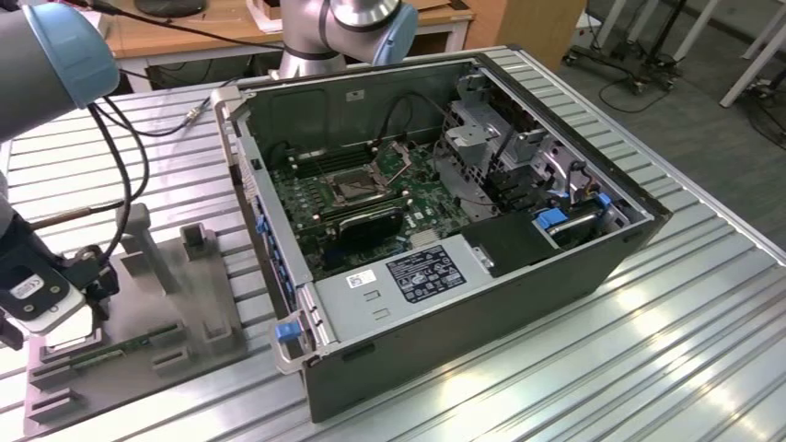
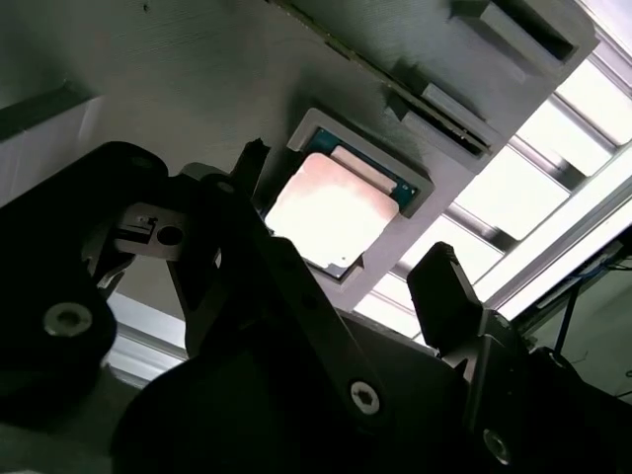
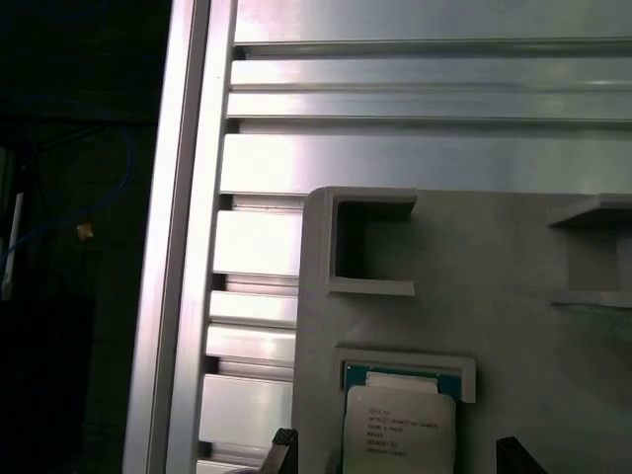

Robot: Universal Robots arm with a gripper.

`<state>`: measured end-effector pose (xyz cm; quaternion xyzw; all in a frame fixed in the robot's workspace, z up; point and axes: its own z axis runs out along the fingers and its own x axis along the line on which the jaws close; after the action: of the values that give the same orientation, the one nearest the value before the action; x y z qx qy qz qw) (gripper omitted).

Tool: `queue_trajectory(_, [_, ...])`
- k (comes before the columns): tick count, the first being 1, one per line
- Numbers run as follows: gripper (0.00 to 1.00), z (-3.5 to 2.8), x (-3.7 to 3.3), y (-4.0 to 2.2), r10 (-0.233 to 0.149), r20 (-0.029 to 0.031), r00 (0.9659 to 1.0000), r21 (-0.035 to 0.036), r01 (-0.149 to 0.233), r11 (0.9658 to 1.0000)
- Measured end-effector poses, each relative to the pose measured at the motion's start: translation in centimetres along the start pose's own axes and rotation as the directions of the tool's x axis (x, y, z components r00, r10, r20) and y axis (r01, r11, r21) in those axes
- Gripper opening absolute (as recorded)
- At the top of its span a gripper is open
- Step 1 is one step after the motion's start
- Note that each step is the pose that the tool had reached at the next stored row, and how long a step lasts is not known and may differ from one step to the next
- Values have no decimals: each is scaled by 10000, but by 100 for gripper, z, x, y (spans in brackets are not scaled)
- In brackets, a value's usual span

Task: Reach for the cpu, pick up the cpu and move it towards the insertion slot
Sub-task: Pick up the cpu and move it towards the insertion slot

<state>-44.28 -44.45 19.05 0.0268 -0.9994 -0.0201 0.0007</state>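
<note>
Gripper [image 2: 344,205]: open, straddling the chip [image 2: 331,212] (no contact evident).
Chip: flat in the tray [image 3: 513,296] recess, directly under the gripper.
Socket [image 1: 356,191]: two o'clock from there, exterior view.

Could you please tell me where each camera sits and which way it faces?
Exterior view: off the arm, looking down on the case and tray; arm at the exterior view's left.
First wrist view: on the arm, facing down at the cpu; fingertips show.
Second wrist view: also there, slanting past the end effector at the cpu.
Shared: both wrist views show the cpu in the tray.
</note>
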Motion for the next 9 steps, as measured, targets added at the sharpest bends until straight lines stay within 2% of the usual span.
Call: queue_trajectory(9, [84, 23, 0, -1, 1, 0, 10000, 0, -1, 10000])
